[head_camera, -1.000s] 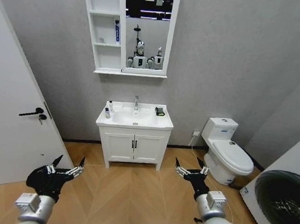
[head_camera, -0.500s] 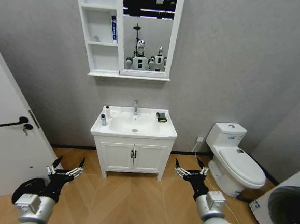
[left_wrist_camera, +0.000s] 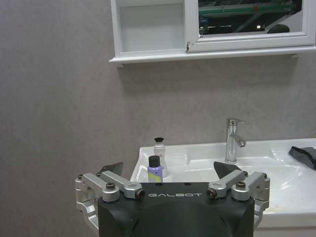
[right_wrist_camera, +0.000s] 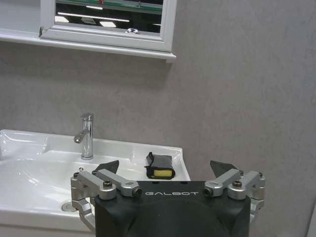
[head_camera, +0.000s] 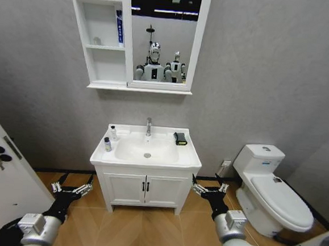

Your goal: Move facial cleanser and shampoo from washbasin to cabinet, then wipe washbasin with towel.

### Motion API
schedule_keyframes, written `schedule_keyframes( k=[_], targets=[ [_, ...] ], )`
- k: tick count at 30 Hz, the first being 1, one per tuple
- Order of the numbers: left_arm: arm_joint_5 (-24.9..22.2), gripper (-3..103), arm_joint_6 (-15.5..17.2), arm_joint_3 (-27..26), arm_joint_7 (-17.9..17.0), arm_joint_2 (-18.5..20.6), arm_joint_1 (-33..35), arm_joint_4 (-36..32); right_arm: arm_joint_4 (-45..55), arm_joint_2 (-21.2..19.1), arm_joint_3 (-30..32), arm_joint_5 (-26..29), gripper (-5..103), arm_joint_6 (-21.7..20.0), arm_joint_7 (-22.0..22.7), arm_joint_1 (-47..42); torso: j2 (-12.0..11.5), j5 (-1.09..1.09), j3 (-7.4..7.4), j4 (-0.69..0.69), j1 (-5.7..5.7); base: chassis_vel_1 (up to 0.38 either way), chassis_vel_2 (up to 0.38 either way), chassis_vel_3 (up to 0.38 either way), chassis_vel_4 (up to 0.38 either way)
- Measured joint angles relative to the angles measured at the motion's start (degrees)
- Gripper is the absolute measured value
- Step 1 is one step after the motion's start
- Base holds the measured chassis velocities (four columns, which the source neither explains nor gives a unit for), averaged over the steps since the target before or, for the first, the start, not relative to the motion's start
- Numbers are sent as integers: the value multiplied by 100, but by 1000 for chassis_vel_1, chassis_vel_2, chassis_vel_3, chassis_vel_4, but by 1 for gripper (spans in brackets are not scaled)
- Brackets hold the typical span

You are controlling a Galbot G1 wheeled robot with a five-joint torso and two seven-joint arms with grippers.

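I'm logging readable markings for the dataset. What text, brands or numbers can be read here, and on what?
"GALBOT": on the left gripper body.
"GALBOT": on the right gripper body.
Blue tube on the cabinet shelf: print too small to read.
Two bottles on the washbasin: no legible label.

Towel (head_camera: 180, 138) on washbasin (head_camera: 190, 159), faucet's (head_camera: 149, 126) right
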Motion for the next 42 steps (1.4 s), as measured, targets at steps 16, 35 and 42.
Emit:
schedule_keyframes(
  k=[16, 35, 42],
  targets=[
    [188, 100, -65, 116, -101, -153, -14, 38, -80, -24, 14, -16, 100, 149, -45, 32, -3, -2, 1, -4, 5, -201, 182, 165, -178],
    [572, 100, -164, 874, -551, 203, -1380, 1616, -279, -57, 158, 74, 100, 205, -50, 173, -1, -2, 1, 0, 3, 22, -11, -19, 11],
    [363, 100, -20, 1024, -581, 572, -1908, 2123, -363, -181, 133, 154, 100, 59, -17, 362, 0, -2, 1, 1, 2, 0, 0, 0, 0]
  ],
)
